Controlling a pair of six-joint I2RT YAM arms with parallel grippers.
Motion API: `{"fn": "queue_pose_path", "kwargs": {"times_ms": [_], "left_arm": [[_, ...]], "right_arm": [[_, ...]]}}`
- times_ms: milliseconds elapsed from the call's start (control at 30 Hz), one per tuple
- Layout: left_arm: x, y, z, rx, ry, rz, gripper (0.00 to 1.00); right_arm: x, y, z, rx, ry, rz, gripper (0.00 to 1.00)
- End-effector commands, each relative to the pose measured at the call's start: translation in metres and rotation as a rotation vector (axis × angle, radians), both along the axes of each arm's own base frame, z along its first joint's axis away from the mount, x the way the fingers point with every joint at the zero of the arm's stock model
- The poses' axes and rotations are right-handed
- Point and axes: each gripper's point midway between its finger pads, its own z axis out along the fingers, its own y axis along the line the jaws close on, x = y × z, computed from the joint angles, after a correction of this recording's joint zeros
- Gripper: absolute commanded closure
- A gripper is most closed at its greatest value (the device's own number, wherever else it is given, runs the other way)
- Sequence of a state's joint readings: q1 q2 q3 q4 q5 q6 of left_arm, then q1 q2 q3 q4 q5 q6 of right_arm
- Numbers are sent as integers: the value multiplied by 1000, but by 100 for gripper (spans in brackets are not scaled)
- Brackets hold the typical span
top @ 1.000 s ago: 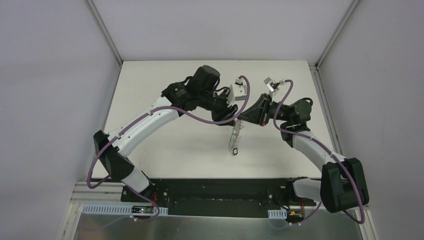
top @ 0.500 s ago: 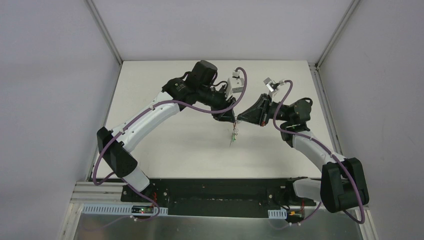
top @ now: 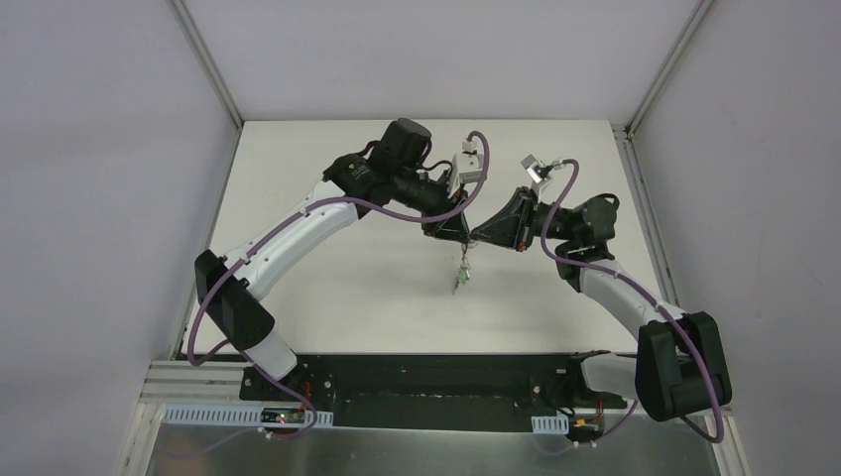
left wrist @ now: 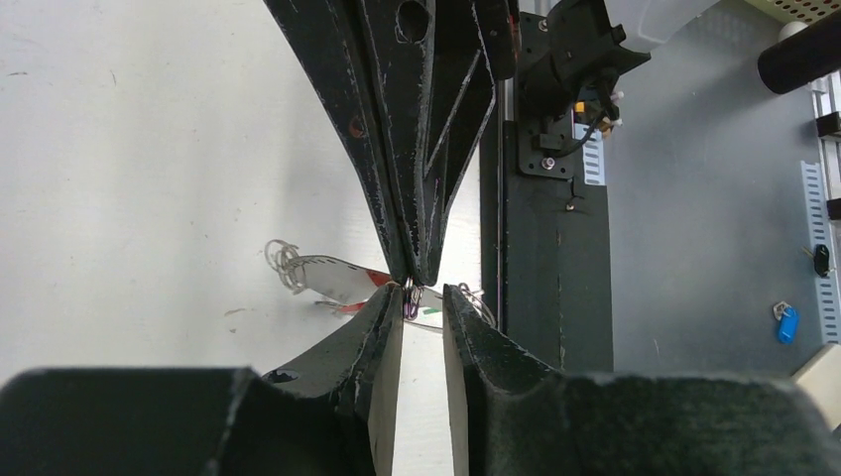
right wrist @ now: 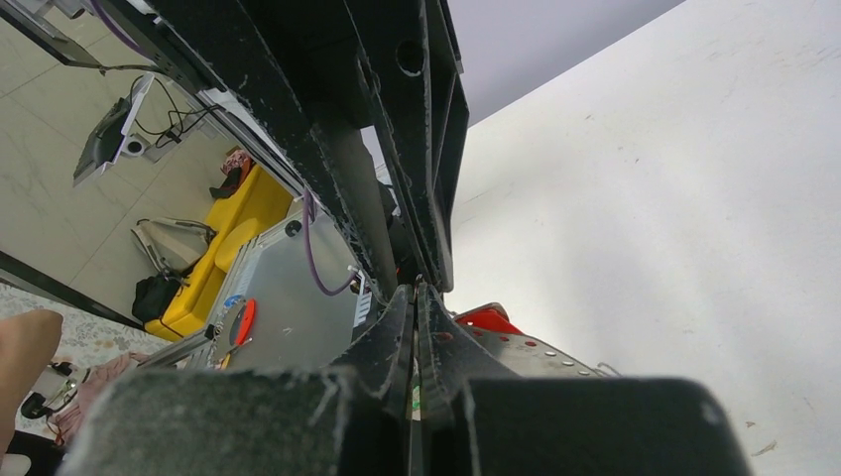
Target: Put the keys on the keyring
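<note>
My two grippers meet tip to tip above the middle of the white table. My right gripper is shut on the thin grey keyring, which hangs below it with keys dangling in a bunch. The red-headed key and a bit of green show behind the tips; the red head also shows in the right wrist view. No black key shows. My left gripper is open, its jaws slightly apart, its left fingertip against the ring. My right gripper looks pressed shut.
The black base rail runs along the near table edge. Grey walls and aluminium posts close in the back and sides. A small blue tag lies off the table beside the rail.
My left gripper has shifted slightly toward the far side and up. The hanging ring and keys have turned from a wide oval to a narrow bunch. My right arm has stayed still.
</note>
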State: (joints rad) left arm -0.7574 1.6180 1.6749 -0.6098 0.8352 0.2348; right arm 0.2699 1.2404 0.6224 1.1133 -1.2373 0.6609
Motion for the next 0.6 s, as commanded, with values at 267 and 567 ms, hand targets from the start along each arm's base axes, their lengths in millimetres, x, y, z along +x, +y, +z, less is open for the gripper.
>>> {"fn": "queue_pose_path", "kwargs": {"times_ms": [267, 567], "left_arm": [[-8, 1, -1, -28, 20, -56, 80], [-8, 3, -6, -20, 29, -52, 79]], "right_arm": [[-2, 1, 9, 15, -86, 9, 100], [-2, 0, 9, 15, -84, 7, 100]]}}
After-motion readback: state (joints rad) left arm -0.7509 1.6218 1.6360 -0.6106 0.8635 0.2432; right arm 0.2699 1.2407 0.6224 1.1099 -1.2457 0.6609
